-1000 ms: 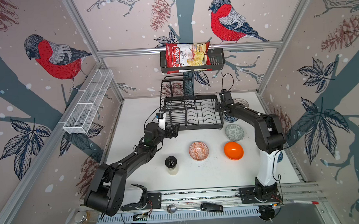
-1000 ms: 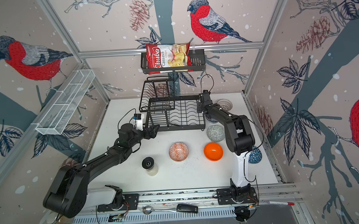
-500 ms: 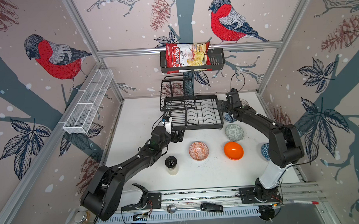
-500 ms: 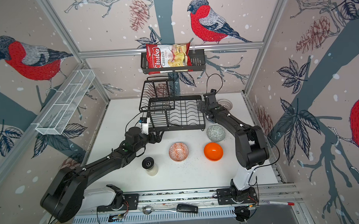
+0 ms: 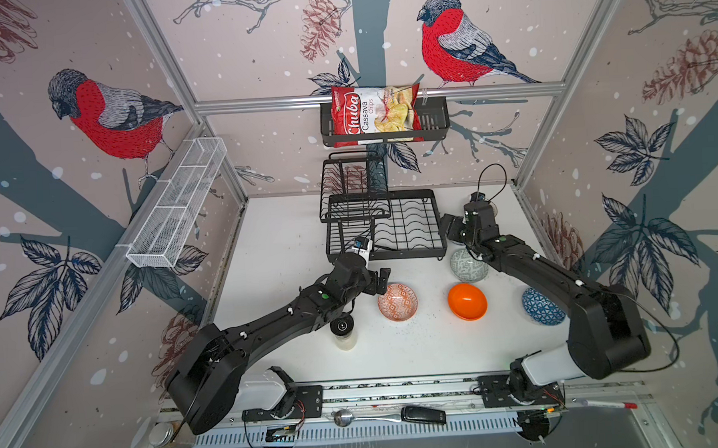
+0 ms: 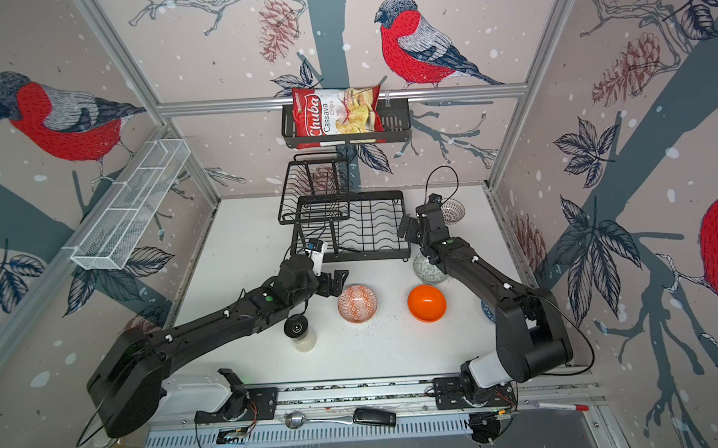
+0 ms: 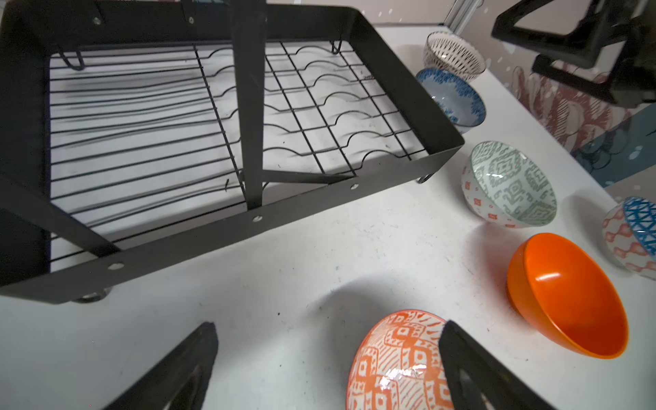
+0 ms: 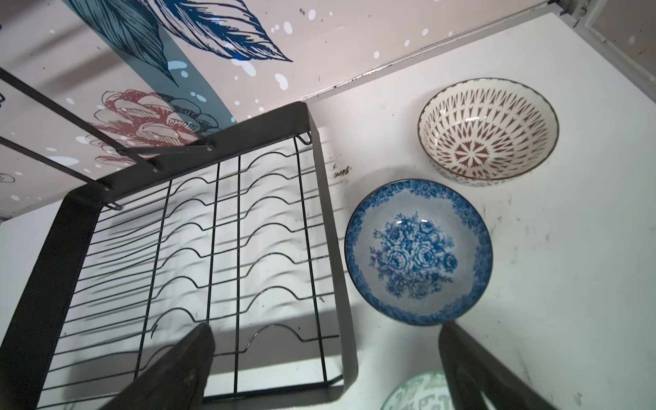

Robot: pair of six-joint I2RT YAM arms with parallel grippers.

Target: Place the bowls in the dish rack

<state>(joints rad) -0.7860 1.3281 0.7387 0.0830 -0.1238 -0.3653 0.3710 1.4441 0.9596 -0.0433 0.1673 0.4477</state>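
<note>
A black dish rack [image 5: 408, 254] is standing at the back of the white worktop [image 5: 275, 245]. An orange-white bowl [image 5: 397, 302], orange bowl [image 5: 467, 302] and grey-green bowl [image 5: 468, 265] are sitting before it, a blue floral bowl [image 8: 419, 252] and white-brown bowl [image 8: 488, 131] to its right. The left tool [image 5: 381, 280] is hovering wide open, empty, beside the orange-white bowl; the right tool [image 5: 449, 229] is hanging wide open, empty, over the rack's right wall.

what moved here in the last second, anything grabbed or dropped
The left gripper moved away from the dish rack's front left corner toward the orange-white patterned bowl, jaws open. The right gripper drew back along the rack's right side as its elbow swung outward; its jaws are open and empty. Nothing was grabbed. The rack, that bowl and the other five stayed put.
</note>
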